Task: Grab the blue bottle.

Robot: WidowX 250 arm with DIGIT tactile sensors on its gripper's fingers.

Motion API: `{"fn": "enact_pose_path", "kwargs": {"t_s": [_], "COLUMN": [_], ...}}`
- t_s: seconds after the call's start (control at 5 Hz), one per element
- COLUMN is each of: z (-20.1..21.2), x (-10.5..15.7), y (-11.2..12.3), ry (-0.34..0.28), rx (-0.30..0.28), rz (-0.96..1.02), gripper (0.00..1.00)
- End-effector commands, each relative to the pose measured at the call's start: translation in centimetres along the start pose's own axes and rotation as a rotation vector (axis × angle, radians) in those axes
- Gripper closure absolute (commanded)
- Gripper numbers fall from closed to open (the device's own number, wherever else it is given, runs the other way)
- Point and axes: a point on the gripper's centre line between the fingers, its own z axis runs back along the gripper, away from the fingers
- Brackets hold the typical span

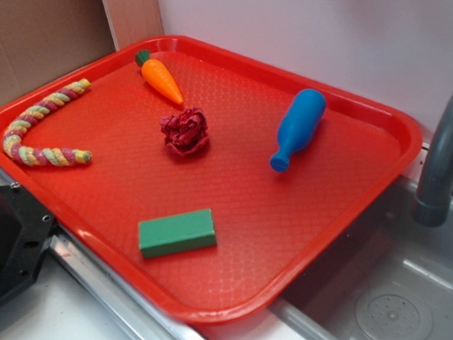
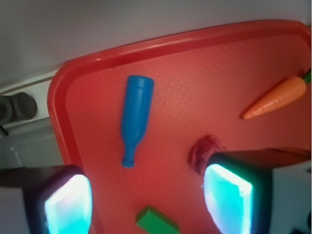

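Observation:
The blue bottle [image 1: 298,127] lies on its side on the red tray [image 1: 315,231], at the right, neck towards the front. In the wrist view the blue bottle [image 2: 135,118] lies ahead of my gripper [image 2: 148,202], neck pointing back at me. My gripper hangs well above the tray, open, with nothing between its two glowing pads [image 2: 68,204]. The gripper itself does not show in the exterior view; only a black part of the robot [image 1: 0,240] sits at the lower left.
Also on the tray: an orange toy carrot [image 1: 161,78] at the back, a crumpled dark-red piece [image 1: 186,131] in the middle, a green block [image 1: 177,233] near the front, a twisted rope toy [image 1: 39,126] at the left. A grey faucet [image 1: 446,146] and sink [image 1: 388,306] stand to the right.

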Motion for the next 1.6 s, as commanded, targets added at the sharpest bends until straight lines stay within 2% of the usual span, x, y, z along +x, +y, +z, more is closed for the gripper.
{"fn": "enact_pose_path", "kwargs": {"t_s": [0.0,0.2,0.4,0.6,0.8,1.0,1.2,1.4], "z": [1.4,1.1,0.7,-2.5,-8.0,-11.3,-11.1,-9.9], "x": [0.1,1.6,3.3,3.3,2.3,0.1,-0.8,-0.6], "y": [0.3,2.2,-1.0,-3.3,-5.0,-3.8,-1.5,-1.4], "ry": [-0.052,-0.085,-0.067,0.03,0.158,0.182,0.189,0.162], "rx": [-0.028,-0.034,-0.129,-0.14,-0.045,0.047,0.076,0.038], "rz": [0.003,0.053,-0.011,-0.009,-0.035,-0.047,-0.08,-0.075], "gripper": [0.0,0.0,0.0,0.0,0.0,0.0,0.0,0.0]}}
